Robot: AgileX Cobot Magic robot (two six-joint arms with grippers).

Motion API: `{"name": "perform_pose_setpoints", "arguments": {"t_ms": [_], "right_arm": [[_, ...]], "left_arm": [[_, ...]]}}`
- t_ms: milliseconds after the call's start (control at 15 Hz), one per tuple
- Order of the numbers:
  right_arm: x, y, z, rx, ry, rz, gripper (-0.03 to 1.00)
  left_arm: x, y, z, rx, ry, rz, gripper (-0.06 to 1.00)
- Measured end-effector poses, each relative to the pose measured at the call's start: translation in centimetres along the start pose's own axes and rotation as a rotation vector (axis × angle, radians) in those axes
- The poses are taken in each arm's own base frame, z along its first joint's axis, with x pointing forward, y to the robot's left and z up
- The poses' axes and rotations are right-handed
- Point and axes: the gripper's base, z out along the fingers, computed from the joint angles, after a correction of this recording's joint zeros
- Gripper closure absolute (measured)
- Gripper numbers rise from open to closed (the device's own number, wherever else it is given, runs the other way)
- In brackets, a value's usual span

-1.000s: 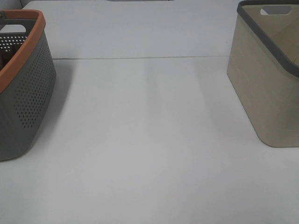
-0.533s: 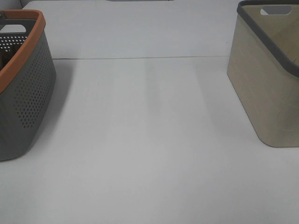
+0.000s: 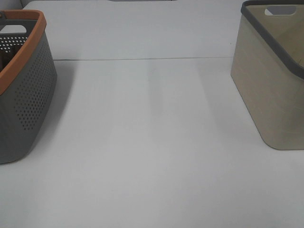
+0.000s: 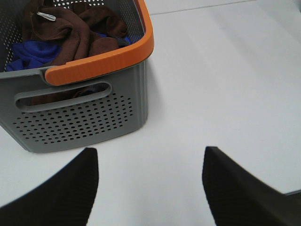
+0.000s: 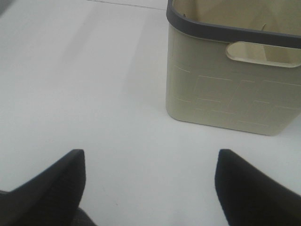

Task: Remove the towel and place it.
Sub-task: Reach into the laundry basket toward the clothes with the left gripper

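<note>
**Ext. high:** grey basket (image 3: 28, 95) w/ orange rim (image 3: 23, 47) at the left edge, beige basket (image 3: 268, 95) at the right edge. They sit well apart, w/ bare table (image 3: 152, 152) between. No arm or gripper shows in this view. You can see only a bit of the towel from here — the basket wall hides most of the inside.

**L wrist:** left gripper (image 4: 150, 155) hangs over the table just beside the grey basket, on a handle side. Fingers (image 4: 66, 188) are spread wide, w/ nothing between them and nothing held. The towel (image 4: 82, 33) is inside the grey basket. It's dark brown, plush, and bunched in folds, not flat. Its white label (image 4: 46, 16) shows near the far wall. A blue cloth (image 4: 28, 54) lies in w/ it, touching, partly under the brown folds.

**R wrist:** right gripper (image 5: 151, 155) is over bare table, near the beige basket but short of it. Jaws are wide apart and empty. What shows of the beige basket's inside has no cloth in it.

**Risks (my read, not observed):**
- Towel and blue cloth are interleaved, so a deep pinch prob. brings both up. Aim for a brown fold away from the blue.
- A shallow pinch on the plush pile may slip out on the lift.
- Going in from this side you could clip the orange rim. The basket looks light and may slide or tip.
- The bunched towel may snag on the rim coming out and drag the basket.
- The task names no drop spot. The beige basket is my guess — confirm.
</note>
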Motion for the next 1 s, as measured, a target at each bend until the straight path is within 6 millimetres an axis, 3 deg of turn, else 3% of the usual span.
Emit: {"name": "perform_pose_setpoints", "arguments": {"t_ms": [200, 400, 600, 1000], "right_arm": [[0.0, 0.0, 0.0, 0.0, 0.0, 0.0, 0.24], [0.0, 0.0, 0.0, 0.0, 0.0, 0.0, 0.24], [0.0, 0.0, 0.0, 0.0, 0.0, 0.0, 0.24], [0.0, 0.0, 0.0, 0.0, 0.0, 0.0, 0.24]], "left_arm": [[0.0, 0.0, 0.0, 0.0, -0.004, -0.002, 0.33], [-3.6, 0.7, -0.1, -0.072, -0.225, 0.024, 0.33], [-6.2, 1.9, 2.9, -0.141, -0.218, -0.014, 0.33], [-10.5, 3.8, 9.3, -0.225, -0.02, -0.188, 0.33]]}}
